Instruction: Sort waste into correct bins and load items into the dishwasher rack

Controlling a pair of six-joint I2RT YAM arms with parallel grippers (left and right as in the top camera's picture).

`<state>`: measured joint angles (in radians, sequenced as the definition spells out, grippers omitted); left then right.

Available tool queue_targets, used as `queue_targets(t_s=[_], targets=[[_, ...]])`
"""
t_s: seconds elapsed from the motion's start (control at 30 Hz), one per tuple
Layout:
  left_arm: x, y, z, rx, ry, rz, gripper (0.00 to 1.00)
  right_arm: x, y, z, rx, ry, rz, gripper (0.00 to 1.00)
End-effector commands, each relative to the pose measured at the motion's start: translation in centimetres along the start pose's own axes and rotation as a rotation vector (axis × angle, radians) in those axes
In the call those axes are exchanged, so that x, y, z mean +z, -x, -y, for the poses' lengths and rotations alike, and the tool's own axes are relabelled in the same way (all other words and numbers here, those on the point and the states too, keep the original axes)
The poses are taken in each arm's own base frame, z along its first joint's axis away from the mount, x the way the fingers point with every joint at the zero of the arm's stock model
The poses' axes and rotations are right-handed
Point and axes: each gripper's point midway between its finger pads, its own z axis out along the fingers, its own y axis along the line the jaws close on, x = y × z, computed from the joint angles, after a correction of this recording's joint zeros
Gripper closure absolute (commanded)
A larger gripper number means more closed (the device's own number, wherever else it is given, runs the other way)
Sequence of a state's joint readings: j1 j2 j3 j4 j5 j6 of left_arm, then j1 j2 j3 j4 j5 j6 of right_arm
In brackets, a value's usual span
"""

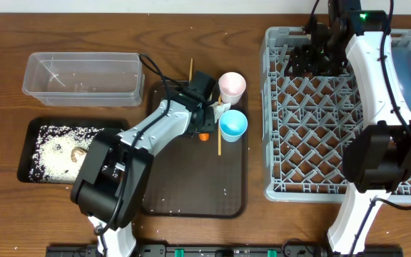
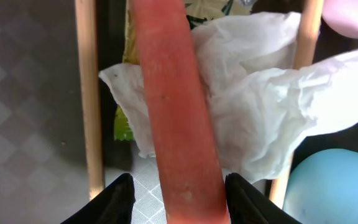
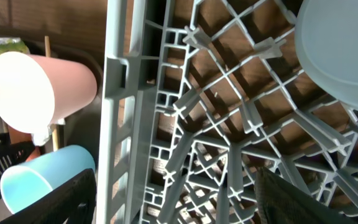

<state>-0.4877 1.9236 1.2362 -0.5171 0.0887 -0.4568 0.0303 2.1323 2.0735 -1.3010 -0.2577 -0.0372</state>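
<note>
Left pincer (image 2: 179, 182) apart astride carrot (image 2: 173, 93) on tissue (image 2: 260, 106), right pincer (image 3: 174, 183) apart over rack (image 3: 123, 124)

Robot lab rig w/ wood table (image 1: 6, 221), dishwasher rack (image 1: 270, 114).

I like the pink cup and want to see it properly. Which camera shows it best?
The right wrist view: the pink cup looks big, showing its side and inside. Overhead it is small, seen from above. The left wrist catches only a pink edge.
</note>
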Motion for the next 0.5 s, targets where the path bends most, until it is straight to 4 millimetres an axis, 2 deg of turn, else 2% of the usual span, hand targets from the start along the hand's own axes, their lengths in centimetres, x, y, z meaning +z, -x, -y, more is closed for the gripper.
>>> queue_targets(t_s=[0.0,0.13,0.47], targets=[[0.44,-0.18,0.45,0.002,0.034,0.011,0.51,-1.63,0.14,-0.16,-0.027,-0.003,0.032,0.25],[0.45,-0.26,0.73,0.019,0.053,0.026,0.52,-1.63,-0.02,-0.17,-0.034,-0.003,0.025,0.25],[1.29,-0.68,0.51,0.007,0.066,0.008,0.72,-1.62,-0.42,-0.21,-0.052,-0.002,0.009,0.24]])
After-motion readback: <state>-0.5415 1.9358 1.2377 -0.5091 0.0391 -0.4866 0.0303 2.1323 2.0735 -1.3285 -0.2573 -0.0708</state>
